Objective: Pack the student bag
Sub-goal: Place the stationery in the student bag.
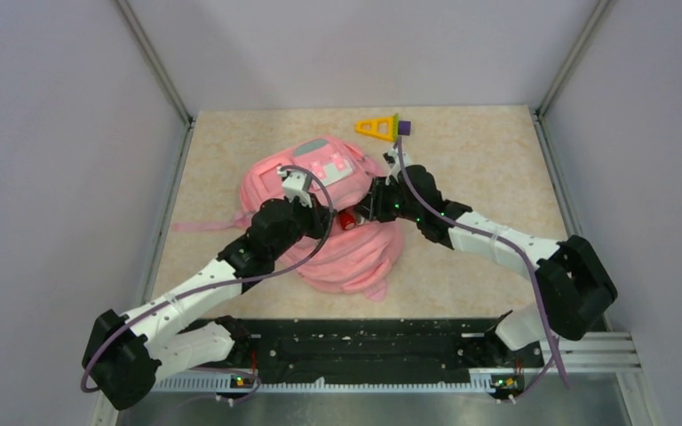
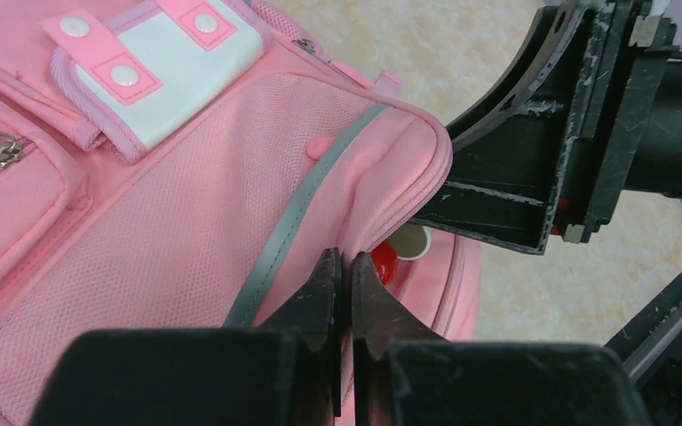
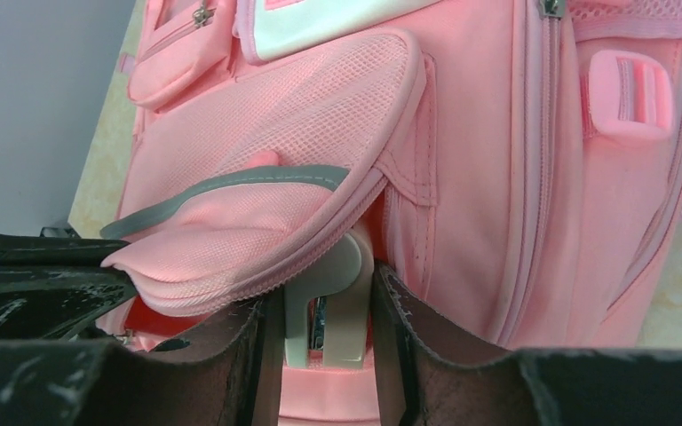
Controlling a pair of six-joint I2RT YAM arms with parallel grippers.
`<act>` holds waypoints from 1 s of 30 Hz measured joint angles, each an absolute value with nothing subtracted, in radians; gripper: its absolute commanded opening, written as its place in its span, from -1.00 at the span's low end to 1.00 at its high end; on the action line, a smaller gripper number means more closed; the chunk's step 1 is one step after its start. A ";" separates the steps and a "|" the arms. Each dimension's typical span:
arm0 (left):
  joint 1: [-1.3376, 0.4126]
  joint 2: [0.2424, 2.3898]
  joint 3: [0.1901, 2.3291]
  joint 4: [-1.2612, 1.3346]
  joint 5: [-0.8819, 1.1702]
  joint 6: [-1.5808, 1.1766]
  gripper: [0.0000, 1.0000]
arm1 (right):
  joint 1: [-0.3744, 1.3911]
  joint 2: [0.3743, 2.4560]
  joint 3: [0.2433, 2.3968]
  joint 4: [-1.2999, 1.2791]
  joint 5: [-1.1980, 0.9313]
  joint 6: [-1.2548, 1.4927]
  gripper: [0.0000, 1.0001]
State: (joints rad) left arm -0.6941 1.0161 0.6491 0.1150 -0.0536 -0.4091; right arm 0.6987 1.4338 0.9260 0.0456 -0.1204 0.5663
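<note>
Left gripper [image 2: 344, 271]: fingers pressed together, tips set at pocket rim of student bag [image 2: 186, 222]; whether fabric is pinched cannot be told. Student bag laid front-up at centre of table [image 1: 479, 160], between both arms. Red item [image 2: 384, 264] seen inside opening, just past tips. Right gripper [image 3: 329, 295]: fingers clamped on white plastic piece [image 3: 344, 262], tucked under pocket flap. Yellow-and-purple toy [image 1: 392, 126] seen on table beyond bag, apart.

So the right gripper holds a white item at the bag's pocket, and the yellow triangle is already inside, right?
No: the yellow triangle lies on the table beyond the student bag, as the top view shows. The right gripper does hold a white item at its pocket.
</note>
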 measured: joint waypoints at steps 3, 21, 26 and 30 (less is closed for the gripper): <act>-0.692 1.016 0.655 0.106 -0.065 -0.409 -1.00 | 0.703 1.477 0.932 0.091 -0.122 0.559 -0.46; -0.676 1.001 0.657 0.081 -0.135 -0.410 -1.00 | 0.805 1.608 0.913 0.376 0.041 0.602 0.33; -0.680 0.998 0.657 0.078 -0.125 -0.413 -1.00 | 0.823 1.558 0.867 0.389 0.050 0.559 0.58; -0.684 0.998 0.657 0.072 -0.120 -0.414 -0.98 | 0.825 1.485 0.839 0.355 0.059 0.527 0.58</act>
State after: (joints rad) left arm -0.6838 0.9977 0.6567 0.0723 -0.1196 -0.4137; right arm 0.8246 1.4849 0.8387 0.3553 0.0586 0.5274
